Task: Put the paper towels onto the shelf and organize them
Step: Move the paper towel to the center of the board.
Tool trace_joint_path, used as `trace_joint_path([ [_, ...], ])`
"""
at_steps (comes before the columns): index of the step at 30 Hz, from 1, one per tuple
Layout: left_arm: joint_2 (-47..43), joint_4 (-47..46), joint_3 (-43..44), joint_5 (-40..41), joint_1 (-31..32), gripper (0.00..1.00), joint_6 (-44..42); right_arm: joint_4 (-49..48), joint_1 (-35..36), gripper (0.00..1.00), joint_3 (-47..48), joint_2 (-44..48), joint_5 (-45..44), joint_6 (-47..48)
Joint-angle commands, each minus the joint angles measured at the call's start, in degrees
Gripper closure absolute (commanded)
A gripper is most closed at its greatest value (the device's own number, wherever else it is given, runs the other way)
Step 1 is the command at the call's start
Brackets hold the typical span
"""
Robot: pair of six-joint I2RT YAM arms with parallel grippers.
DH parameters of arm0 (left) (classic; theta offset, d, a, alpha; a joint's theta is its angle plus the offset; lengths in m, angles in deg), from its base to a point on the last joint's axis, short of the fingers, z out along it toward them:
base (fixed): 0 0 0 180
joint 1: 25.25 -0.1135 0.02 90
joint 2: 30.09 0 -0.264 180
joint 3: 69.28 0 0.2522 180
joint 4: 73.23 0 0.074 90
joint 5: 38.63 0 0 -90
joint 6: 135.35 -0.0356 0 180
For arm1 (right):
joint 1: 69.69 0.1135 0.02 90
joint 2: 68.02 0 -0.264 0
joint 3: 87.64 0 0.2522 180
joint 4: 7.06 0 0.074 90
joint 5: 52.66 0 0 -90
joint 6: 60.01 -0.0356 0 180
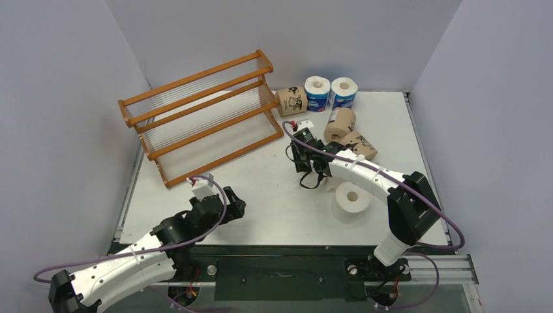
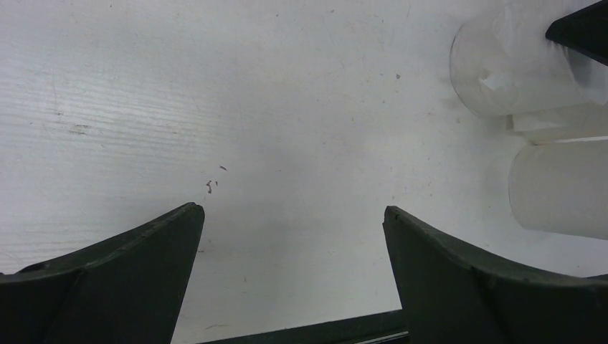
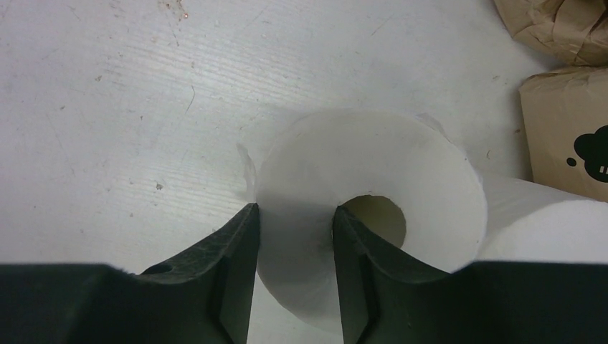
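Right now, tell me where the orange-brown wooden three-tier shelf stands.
In the top view the shelf stands at the far left of the table, its right end nearest a brown-wrapped roll.

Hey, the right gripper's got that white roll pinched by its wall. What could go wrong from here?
1. The right gripper pinches only the white roll by its wall, one finger in the core and one outside. The soft paper could crush, or the roll could swing and slip when lifted.
2. A second white roll lies right beside it and may get nudged away.
3. The shelf has thin rails and slatted tiers, so a roll set down on its side might roll off.
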Motion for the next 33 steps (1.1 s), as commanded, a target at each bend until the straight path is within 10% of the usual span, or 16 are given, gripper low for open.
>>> trace_joint_path([
  [1, 0.85, -1.23, 4.41, 2.07, -0.12, 0.04, -1.83, 1.89, 1.78, 0.73, 3.37, -0.3, -1.21, 0.66],
  [33, -1.6, 1.05, 5.23, -1.62, -12.42, 0.04, -0.28, 1.08, 19.69, 0.66, 5.08, -1.15, -2.17, -1.15],
])
